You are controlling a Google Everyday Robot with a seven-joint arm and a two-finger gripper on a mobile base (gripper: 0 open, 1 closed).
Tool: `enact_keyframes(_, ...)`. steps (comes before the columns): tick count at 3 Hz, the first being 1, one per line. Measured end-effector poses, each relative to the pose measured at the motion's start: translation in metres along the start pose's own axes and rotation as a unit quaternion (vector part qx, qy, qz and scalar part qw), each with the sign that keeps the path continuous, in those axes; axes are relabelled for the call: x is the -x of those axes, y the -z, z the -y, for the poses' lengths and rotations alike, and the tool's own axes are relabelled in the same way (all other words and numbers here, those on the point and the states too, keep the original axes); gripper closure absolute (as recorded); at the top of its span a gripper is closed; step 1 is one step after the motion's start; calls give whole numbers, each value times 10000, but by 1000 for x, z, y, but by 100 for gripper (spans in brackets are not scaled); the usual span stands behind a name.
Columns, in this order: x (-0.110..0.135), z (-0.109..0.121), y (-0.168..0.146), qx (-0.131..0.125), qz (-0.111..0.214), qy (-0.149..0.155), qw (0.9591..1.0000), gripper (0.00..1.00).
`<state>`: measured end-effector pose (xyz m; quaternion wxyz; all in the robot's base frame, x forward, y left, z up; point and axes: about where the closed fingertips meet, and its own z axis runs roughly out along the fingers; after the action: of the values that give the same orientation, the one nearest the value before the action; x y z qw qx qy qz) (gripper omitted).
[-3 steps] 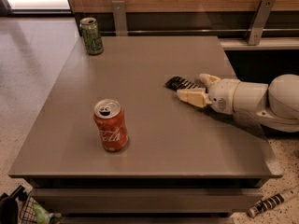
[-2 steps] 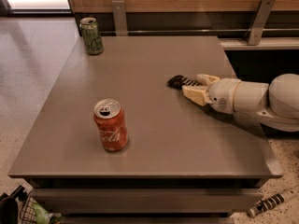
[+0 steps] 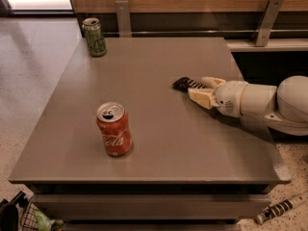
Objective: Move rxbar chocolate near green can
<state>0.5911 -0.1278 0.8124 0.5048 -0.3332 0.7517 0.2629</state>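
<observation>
The rxbar chocolate (image 3: 185, 84) is a small flat black bar lying right of the table's centre. My gripper (image 3: 204, 89) reaches in from the right on a white arm. Its two cream fingers (image 3: 201, 97) are closed on the bar's right end, and the bar's left end sticks out toward the table's middle. The bar is at table level. The green can (image 3: 95, 37) stands upright at the far left corner of the table, well away from the bar and the gripper.
An orange-red soda can (image 3: 113, 129) stands upright at the front left of the grey table (image 3: 159, 143). A wooden wall with metal brackets (image 3: 267, 13) runs behind the table. Floor lies to the left, and clutter lies under the front edge.
The gripper has closed on the bar, which is about where it was. Both cans stand where they were.
</observation>
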Motion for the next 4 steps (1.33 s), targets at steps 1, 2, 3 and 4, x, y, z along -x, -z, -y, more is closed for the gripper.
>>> enact_keyframes(1,0,0,0,0,0,0,10000,100)
enact_keyframes(2,0,0,0,1,-1,1,10000,100)
enact_keyframes(3,1,0,0,1,-1,1,10000,100)
enact_keyframes(4,1,0,0,0,-1,1,10000,100)
